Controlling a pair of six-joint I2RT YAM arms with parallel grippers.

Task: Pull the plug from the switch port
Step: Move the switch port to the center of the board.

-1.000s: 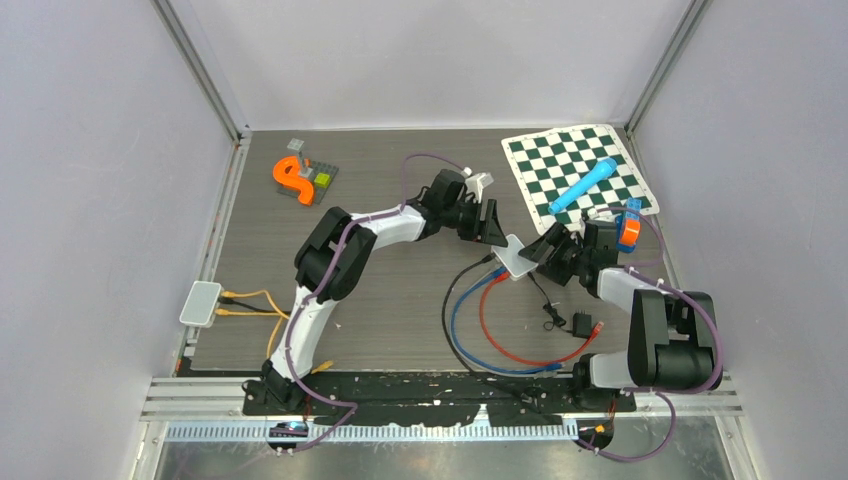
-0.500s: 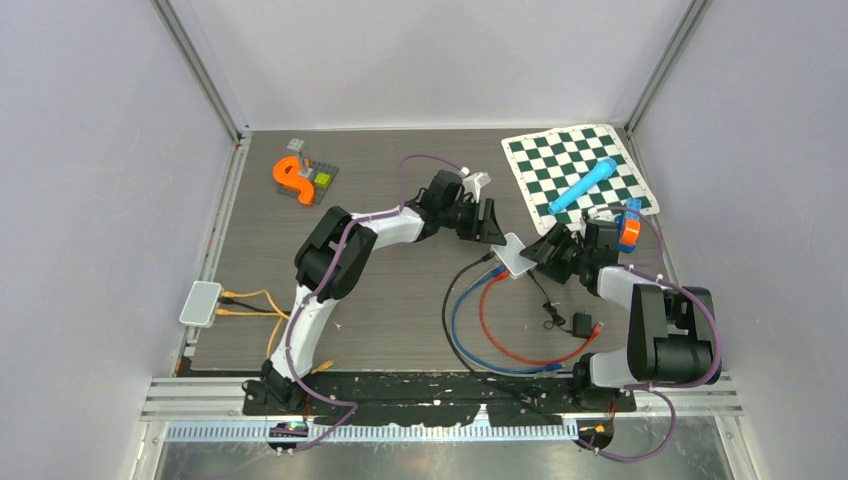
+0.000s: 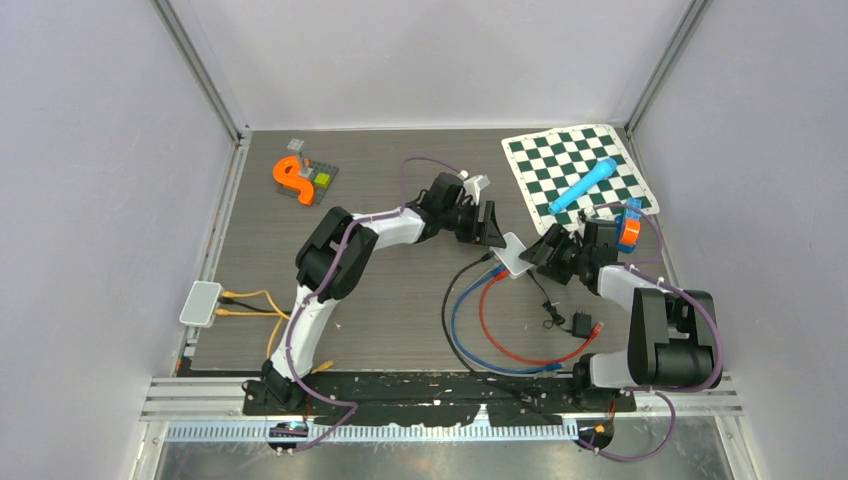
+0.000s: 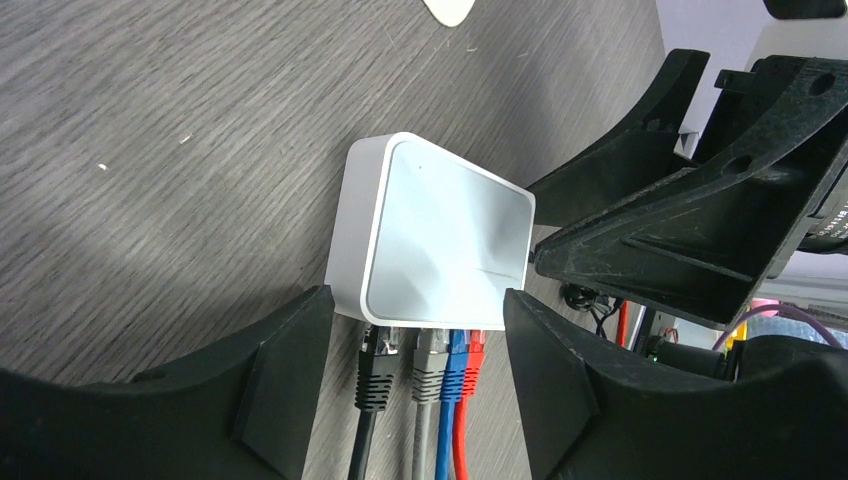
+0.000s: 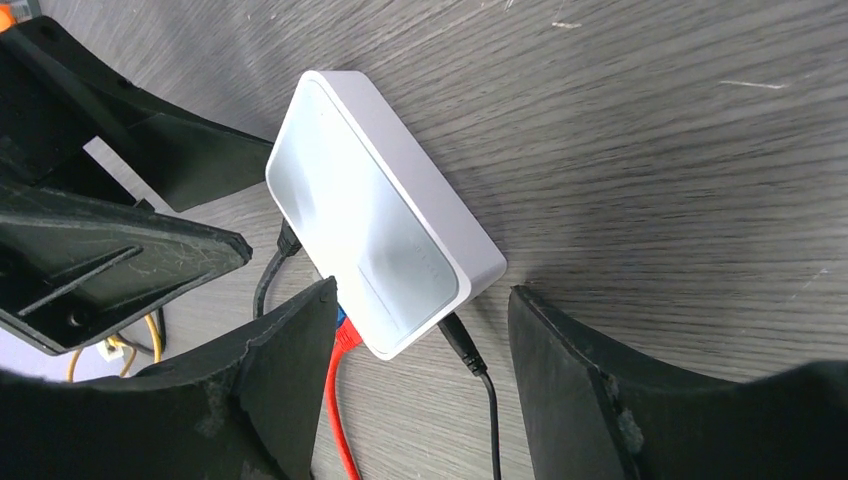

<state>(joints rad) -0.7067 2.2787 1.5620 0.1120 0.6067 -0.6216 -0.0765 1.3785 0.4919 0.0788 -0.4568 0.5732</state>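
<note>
The white switch (image 3: pixel 513 256) lies flat mid-table. In the left wrist view the switch (image 4: pixel 445 245) has a black plug (image 4: pixel 377 365), a grey plug (image 4: pixel 432 365), a blue plug (image 4: pixel 453 368) and a red plug (image 4: pixel 472 358) seated side by side in its near edge. My left gripper (image 4: pixel 415 312) is open, its fingers straddling that port edge without touching it. My right gripper (image 5: pixel 422 298) is open too, standing around the opposite corner of the switch (image 5: pixel 380 210), where a black power lead (image 5: pixel 465 350) enters. From above, the left gripper (image 3: pixel 489 226) and the right gripper (image 3: pixel 543 250) flank the switch.
Black, blue and red cables (image 3: pixel 480 330) loop toward the near edge. A black adapter (image 3: pixel 582 323) lies near the right arm. A checkered mat (image 3: pixel 560 160) with a blue tube (image 3: pixel 583 185) is back right. An orange toy (image 3: pixel 291 178) is back left, a second white box (image 3: pixel 201 302) far left.
My right gripper has stayed in place at the switch's corner. The left gripper has barely shifted. The switch and its plugs have not moved.
</note>
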